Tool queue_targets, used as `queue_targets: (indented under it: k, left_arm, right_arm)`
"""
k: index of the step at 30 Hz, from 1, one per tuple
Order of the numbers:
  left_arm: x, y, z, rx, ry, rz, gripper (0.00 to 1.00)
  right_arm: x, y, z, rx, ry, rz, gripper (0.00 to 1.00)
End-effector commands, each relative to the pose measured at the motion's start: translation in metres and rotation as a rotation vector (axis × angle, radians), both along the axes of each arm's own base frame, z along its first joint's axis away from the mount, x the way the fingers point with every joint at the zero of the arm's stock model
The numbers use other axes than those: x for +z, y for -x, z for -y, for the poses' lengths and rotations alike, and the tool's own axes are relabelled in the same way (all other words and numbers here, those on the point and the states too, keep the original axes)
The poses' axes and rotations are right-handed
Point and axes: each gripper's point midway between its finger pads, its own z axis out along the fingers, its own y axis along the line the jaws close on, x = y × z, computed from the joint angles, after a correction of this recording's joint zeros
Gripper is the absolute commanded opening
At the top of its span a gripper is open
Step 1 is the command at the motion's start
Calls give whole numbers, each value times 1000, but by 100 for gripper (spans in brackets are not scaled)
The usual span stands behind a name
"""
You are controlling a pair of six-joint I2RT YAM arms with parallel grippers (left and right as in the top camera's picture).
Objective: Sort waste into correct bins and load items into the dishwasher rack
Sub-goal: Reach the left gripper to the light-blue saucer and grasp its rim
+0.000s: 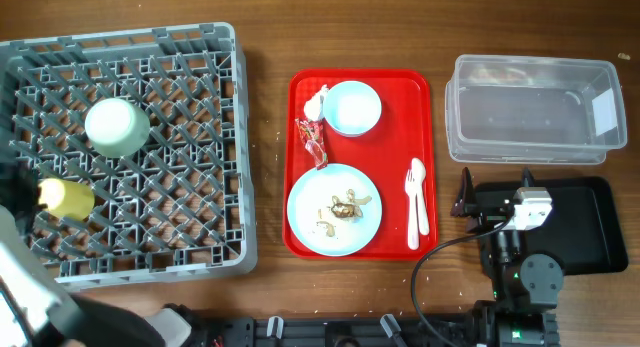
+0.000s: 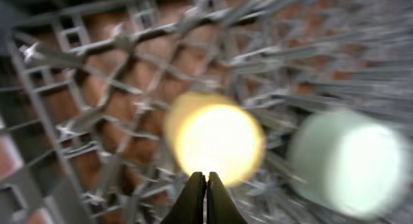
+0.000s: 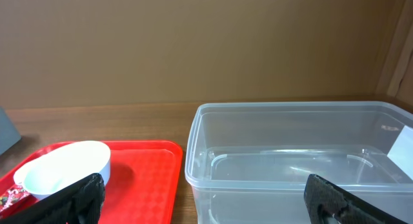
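The yellow cup [image 1: 66, 197] and the mint-green bowl [image 1: 117, 125] sit upside down in the grey dishwasher rack [image 1: 200, 137]. My left gripper [image 2: 206, 177] is shut and empty, just short of the yellow cup [image 2: 216, 140], with the mint-green bowl [image 2: 348, 162] to its right. The red tray [image 1: 395, 117] holds the pale blue bowl [image 1: 352, 107], tissue [image 1: 316, 104], wrapper [image 1: 313, 139], plate [image 1: 305, 212] with food scraps [image 1: 342, 209], and white cutlery [image 1: 416, 202]. My right gripper [image 3: 206, 204] is open and empty over the black tray [image 1: 590, 227], facing the clear tub [image 3: 290, 159].
The clear tub [image 1: 530, 112] stands at the back right, behind the black tray. The left arm comes in from the lower left edge over the rack's front corner. The left wrist view is blurred. Bare wood lies between rack and red tray.
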Motion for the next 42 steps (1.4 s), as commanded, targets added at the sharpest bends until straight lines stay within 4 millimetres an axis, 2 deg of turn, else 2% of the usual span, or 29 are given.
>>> queue_targets:
  k: [1,2,3,4,5,7,8,10,12,14,17,19,21,24,28,30,31,33,36,38,40,42]
  left_arm:
    - [114,-64,63,-232,6,491,4]
    - [131,-75,85,-306,-10,547,4]
    - [139,-85,107,-379,-16,570,15]
    - [141,-96,132,-456,2,579,48]
    - [139,-107,161,-544,32,577,67]
    - [132,-126,225,-752,75,567,86]
    - [128,-137,273,-937,66,569,98]
    - [114,-146,344,-1187,12,549,100]
    - [78,-159,416,-1335,-173,452,100]
    - [40,-166,456,-1437,-358,358,100]
    - [-17,-171,516,-1580,-406,320,96]
    - [-32,-167,545,-1633,-408,346,87]
    - [-46,-158,566,-1717,-453,343,70]
    - [-73,-158,572,-1727,-565,276,68]
    - [-112,-158,572,-1780,-587,196,66]
    - [-123,-157,571,-1848,-640,160,67]
    - [-126,-157,570,-1856,-651,150,64]
    - [-130,-155,572,-1869,-636,149,50]
    - [-131,-151,578,-1887,-619,158,38]
    - [-130,-151,579,-1888,-618,163,21]
    - [-123,-153,581,-1809,-559,186,4]
    - [-108,-154,586,-1759,-515,231,4]
  right_arm:
    - [1,0,3,-14,-11,4,100]
    - [1,0,3,-14,-11,4,100]
    - [1,0,3,-14,-12,4,100]
    - [1,0,3,-14,-11,4,100]
    - [1,0,3,-14,-11,4,100]
    - [1,0,3,-14,-11,4,100]
    - [1,0,3,-14,-11,4,100]
    - [1,0,3,-14,-11,4,100]
    - [1,0,3,-14,-11,4,100]
    - [1,0,3,-14,-11,4,100]
    - [1,0,3,-14,-11,4,100]
    - [1,0,3,-14,-11,4,100]
    - [1,0,3,-14,-11,4,100]
    - [1,0,3,-14,-11,4,100]
    - [1,0,3,-14,-11,4,100]
    - [1,0,3,-14,-11,4,100]
    - [1,0,3,-14,-11,4,100]
    - [1,0,3,-14,-11,4,100]
    - [1,0,3,-14,-11,4,100]
    - [1,0,3,-14,-11,4,100]
    - [1,0,3,-14,-11,4,100]
    - [1,0,3,-14,-12,4,100]
